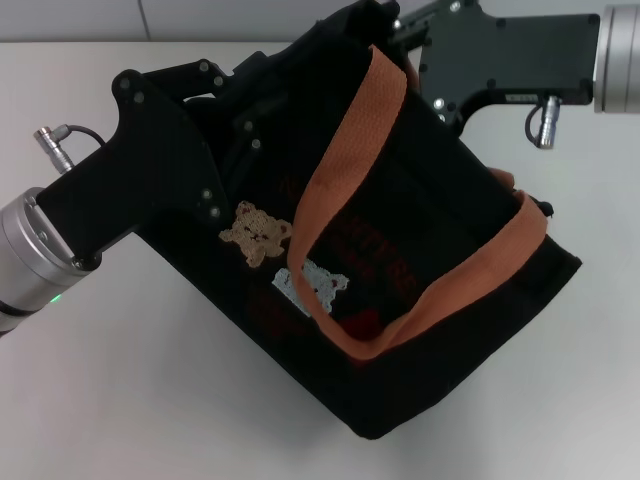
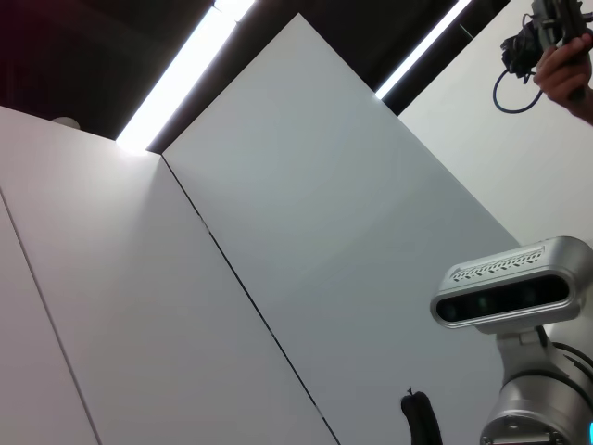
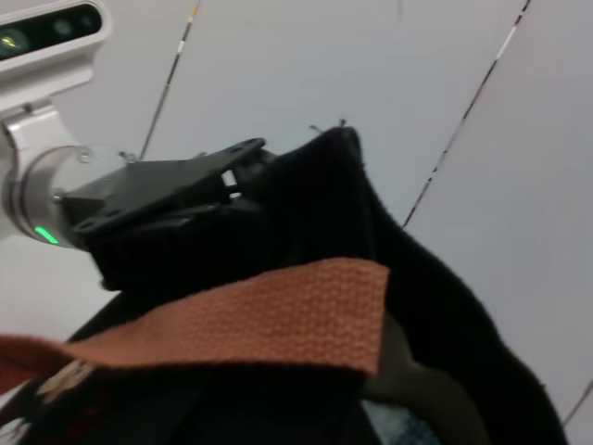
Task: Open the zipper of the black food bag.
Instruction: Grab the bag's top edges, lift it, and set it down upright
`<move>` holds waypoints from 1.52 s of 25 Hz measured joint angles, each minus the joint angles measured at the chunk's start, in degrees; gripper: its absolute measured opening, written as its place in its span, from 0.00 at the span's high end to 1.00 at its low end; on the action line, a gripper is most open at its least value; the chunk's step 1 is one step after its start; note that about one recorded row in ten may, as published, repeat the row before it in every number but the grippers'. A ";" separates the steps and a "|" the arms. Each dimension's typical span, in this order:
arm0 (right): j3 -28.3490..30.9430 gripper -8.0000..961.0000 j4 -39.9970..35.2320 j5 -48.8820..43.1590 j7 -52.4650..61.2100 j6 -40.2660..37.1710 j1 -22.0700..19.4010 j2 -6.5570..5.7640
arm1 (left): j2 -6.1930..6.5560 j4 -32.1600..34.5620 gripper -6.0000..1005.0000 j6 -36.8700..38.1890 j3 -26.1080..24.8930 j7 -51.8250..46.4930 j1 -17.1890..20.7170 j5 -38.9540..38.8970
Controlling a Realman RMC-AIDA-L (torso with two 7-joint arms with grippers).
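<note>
The black food bag (image 1: 450, 200) is held up tilted above the white table (image 1: 150, 400), its front up, showing two bear pictures (image 1: 258, 232) and red lettering. One orange-brown handle drapes over the front. My left gripper (image 1: 232, 88) reaches in from the left onto the bag's top edge. My right gripper (image 1: 396, 36) comes from the upper right onto the top corner. In the right wrist view, the left gripper (image 3: 171, 190) presses against the bag's black fabric (image 3: 324, 204) above a handle (image 3: 278, 315). The zipper is hidden.
White table surface surrounds the bag on the near and left sides. The left wrist view points upward at ceiling panels and the right arm's wrist camera (image 2: 505, 292), with a person's hand (image 2: 567, 69) at the far corner.
</note>
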 joint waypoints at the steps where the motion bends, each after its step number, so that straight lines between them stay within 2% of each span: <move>1: 0.07 0.79 -0.05 -0.05 0.17 -0.47 -0.09 -0.02 | 0.00 0.00 0.84 0.04 0.00 0.00 0.00 0.00; 6: 2.96 0.99 -1.87 -1.76 3.27 -4.99 -0.64 -0.20 | 0.00 -0.26 0.84 0.08 -0.18 0.06 -0.01 -0.15; 8: 6.08 0.98 -3.64 -2.14 3.52 -9.27 -1.93 -0.21 | 0.01 -0.39 0.84 0.09 -0.38 0.14 -0.01 -0.23; 14: 11.75 0.95 -5.86 -2.19 3.57 -15.60 -4.41 -0.16 | 0.00 -0.53 0.84 -0.10 -0.46 0.21 -0.24 -0.44; 20: 15.68 0.92 -5.16 -1.55 3.44 -17.79 -6.54 -0.04 | 0.00 -0.18 0.84 -0.07 -0.14 0.21 -0.46 -0.49; 23: 17.39 0.91 -1.63 1.00 3.68 -17.07 -5.64 -0.13 | 0.00 -0.04 0.84 -0.02 -0.01 0.26 -0.52 -0.41; 31: 17.12 0.87 0.13 1.56 3.84 -16.03 -3.48 -0.08 | 0.00 -0.01 0.84 0.20 0.00 0.38 -0.53 -0.35; 36: 16.92 0.67 2.12 1.59 4.69 -17.66 -1.79 -0.17 | 0.00 -0.07 0.84 0.66 0.00 0.39 -0.53 -0.36; 38: 16.92 0.65 2.78 1.58 5.01 -18.19 -1.25 -0.22 | 0.00 -0.02 0.84 0.68 0.00 0.39 -0.53 -0.36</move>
